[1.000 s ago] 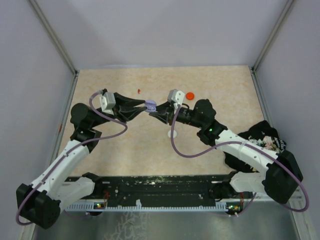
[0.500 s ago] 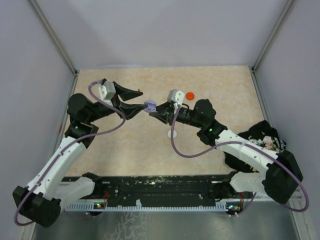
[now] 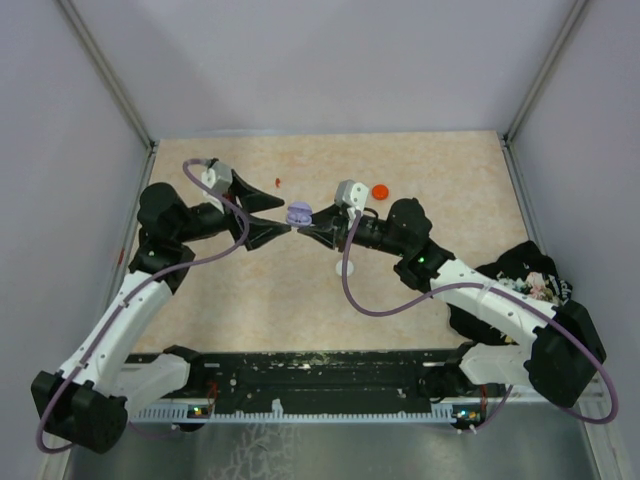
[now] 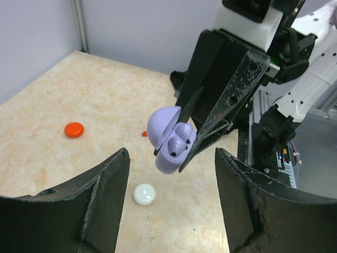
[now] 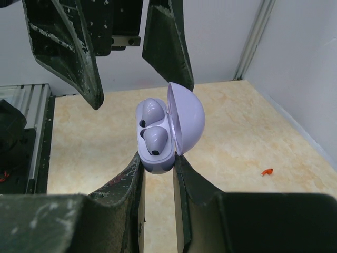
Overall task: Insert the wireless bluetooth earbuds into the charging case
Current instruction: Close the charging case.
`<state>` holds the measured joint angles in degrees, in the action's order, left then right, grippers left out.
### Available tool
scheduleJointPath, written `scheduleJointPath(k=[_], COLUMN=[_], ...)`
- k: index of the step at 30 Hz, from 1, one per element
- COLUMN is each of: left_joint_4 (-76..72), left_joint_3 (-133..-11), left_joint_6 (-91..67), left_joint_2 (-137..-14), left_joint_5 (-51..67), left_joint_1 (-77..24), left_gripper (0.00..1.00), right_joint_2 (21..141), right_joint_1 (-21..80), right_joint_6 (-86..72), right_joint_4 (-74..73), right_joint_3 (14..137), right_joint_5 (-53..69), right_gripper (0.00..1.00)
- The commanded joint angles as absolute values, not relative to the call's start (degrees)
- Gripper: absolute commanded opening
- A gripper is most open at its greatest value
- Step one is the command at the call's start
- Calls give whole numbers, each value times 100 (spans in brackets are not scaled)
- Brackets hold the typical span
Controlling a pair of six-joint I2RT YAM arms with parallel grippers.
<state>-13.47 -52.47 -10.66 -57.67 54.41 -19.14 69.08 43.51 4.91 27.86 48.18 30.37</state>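
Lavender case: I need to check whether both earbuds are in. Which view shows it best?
Right wrist: the open case faces the camera, with both earbuds visible in their wells. Left wrist shows it sideways, partly hidden by the right fingers. The top view shows only a small lavender blob.

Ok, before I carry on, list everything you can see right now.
charging case: one, lavender, lid open, held above the table
earbuds: two, lavender, seated in the case
red bit: one, tiny, on the table
red disc: one, on the table
white disc: one, on the table
dark bundle: one, black, right edge beside the right arm
table: one, beige
left gripper: one, black, open, facing the case, not touching it
right gripper: one, black, shut on the case
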Motion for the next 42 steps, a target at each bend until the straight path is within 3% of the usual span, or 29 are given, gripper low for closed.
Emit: scheduleJointPath(k=[1,23,42], left_joint_4=[-1960,-5347,-6288], left_joint_3=[-4939,-4286,-4207], left_joint_6=[-1428,-3316,-3808], left_joint_2=[-5687,-6230,-6339], left_joint_5=[6040,6911,6975], left_joint_1=[-1758,-1704,-1703], left_gripper=[70,65,64], right_joint_2=[6847,7013,7253], right_joint_1=[4395,4396,4398], right_joint_6=[475,230,149], right_joint_4=[3084,3038,2570], right_joint_3=[5190,5319,5556], right_joint_5=[3235,3735,4078], right_gripper=[0,0,0])
